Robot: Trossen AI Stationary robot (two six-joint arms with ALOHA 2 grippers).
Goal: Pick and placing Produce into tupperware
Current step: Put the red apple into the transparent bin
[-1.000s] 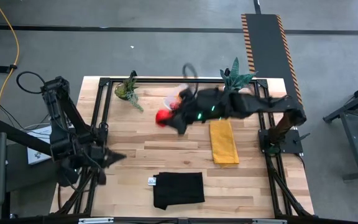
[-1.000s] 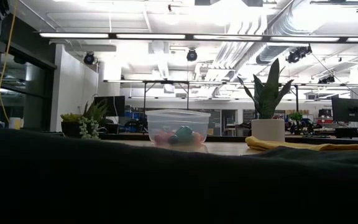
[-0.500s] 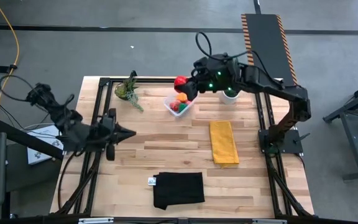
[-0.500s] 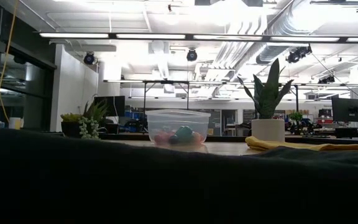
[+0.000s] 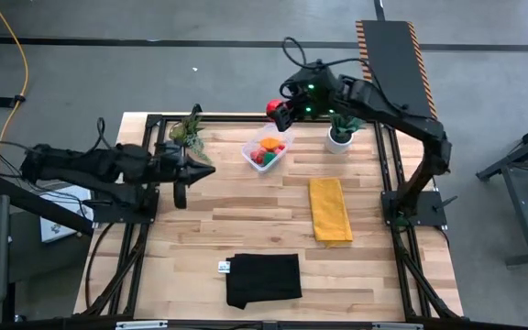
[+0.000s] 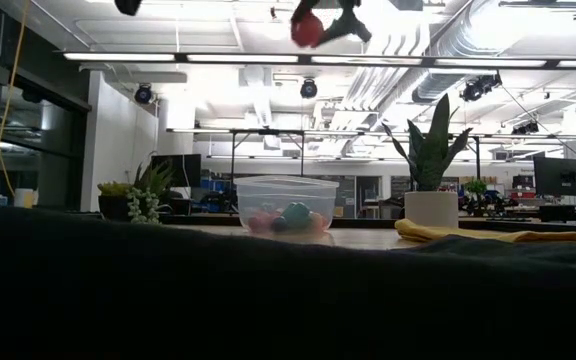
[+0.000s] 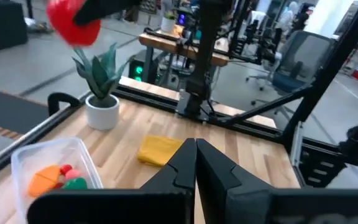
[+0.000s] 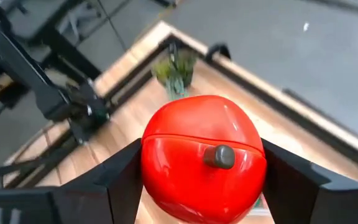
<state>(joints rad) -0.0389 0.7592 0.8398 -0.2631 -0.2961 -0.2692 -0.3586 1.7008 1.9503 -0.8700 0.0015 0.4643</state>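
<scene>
Left side first: your left tool (image 5: 202, 169) hangs over the worktop (image 5: 246, 229) just left of centre, fingers pressed together, carrying nothing. It waits near the small leafy plant (image 5: 189, 133) at the back edge.

Centre: the tupperware (image 5: 264, 150) sits toward the back of the worktop, between the two plants. Inside you can count one orange piece (image 5: 270, 145), one green piece (image 5: 267, 165) and at least one small red piece (image 5: 257, 158); the low view hints at more behind the clear wall, too blurred to count.

Right of that: your right tool (image 5: 280, 112) is raised high, just behind and right of the tub, clamped on one round red piece (image 8: 204, 163) with a dark stem knob. The low view puts this red piece well above the tub rim.

Step in hand, by my reading: carrying the red piece to the tub. Next you need to bring it forward and left until it is over the opening, lower it, then spread the fingers.

Count: two arms, one tub, two plants (the tall one in a white pot (image 5: 339, 139)), one yellow cloth (image 5: 330, 209), one black cloth (image 5: 263, 279), no loose produce seen on the worktop.
</scene>
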